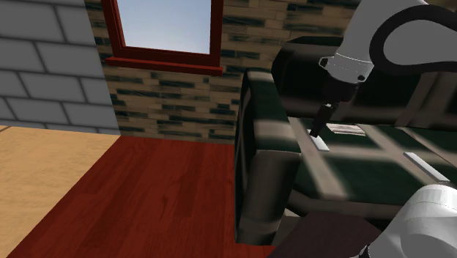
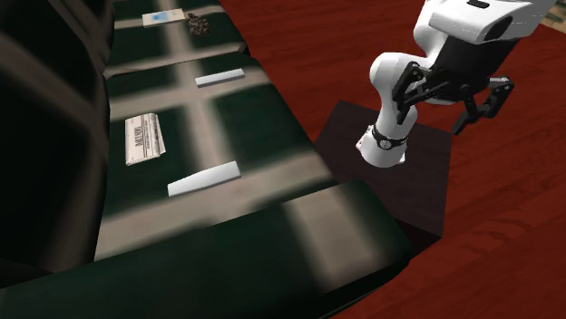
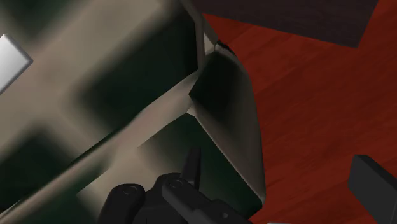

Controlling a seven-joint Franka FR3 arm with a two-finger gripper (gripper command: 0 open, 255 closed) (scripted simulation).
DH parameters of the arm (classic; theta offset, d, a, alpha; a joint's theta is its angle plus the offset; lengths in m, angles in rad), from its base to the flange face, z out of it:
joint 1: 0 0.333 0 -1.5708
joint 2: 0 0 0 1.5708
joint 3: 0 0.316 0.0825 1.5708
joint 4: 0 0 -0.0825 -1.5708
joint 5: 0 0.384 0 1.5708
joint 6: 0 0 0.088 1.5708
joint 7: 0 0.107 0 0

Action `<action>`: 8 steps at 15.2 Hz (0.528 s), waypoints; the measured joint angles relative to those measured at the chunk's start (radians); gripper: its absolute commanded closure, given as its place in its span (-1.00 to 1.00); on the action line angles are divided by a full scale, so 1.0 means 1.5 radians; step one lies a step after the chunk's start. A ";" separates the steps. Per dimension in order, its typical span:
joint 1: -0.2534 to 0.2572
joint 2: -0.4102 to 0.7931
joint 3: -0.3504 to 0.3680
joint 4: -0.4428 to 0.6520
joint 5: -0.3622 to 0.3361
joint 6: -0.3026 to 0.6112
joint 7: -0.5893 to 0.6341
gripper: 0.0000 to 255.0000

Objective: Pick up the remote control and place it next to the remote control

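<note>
Shoulder view: the big dark plaid sofa (image 1: 322, 183) lies spread out below me, its fat armrest (image 1: 264, 168) the part closest to my end effector (image 2: 443, 107). My fingers are spread wide with nothing between them, and the second exterior view has me hanging high, well clear of the cushions.

Down on the seat beyond the armrest lies a barcoded sheet (image 2: 143, 139). Just on my side of it is the near remote (image 2: 207, 178), a flat white bar, and I reckon that's my pick. The far remote (image 2: 219, 79), its twin, sits well beyond the sheet.

In the wrist view a white corner, which I take for the near remote (image 3: 9, 60), sits well away from my fingers, so I'm not lined up yet.

Worries from here:
- The remote is thin and flat on what looks like a soft cushion, so my fingertips could dig into the fabric or skate over the top.
- If I come down askew, I could clip the armrest.
- With two lookalikes, I could go for the wrong one.
</note>
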 measured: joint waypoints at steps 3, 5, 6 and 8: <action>-0.011 0.021 -0.010 0.001 -0.007 0.018 -0.001 -1.00; -0.025 0.049 -0.022 0.005 -0.015 0.041 0.001 -1.00; -0.032 0.067 -0.028 0.006 -0.019 0.056 0.004 -1.00; -0.048 0.102 -0.042 0.008 -0.027 0.086 0.006 -1.00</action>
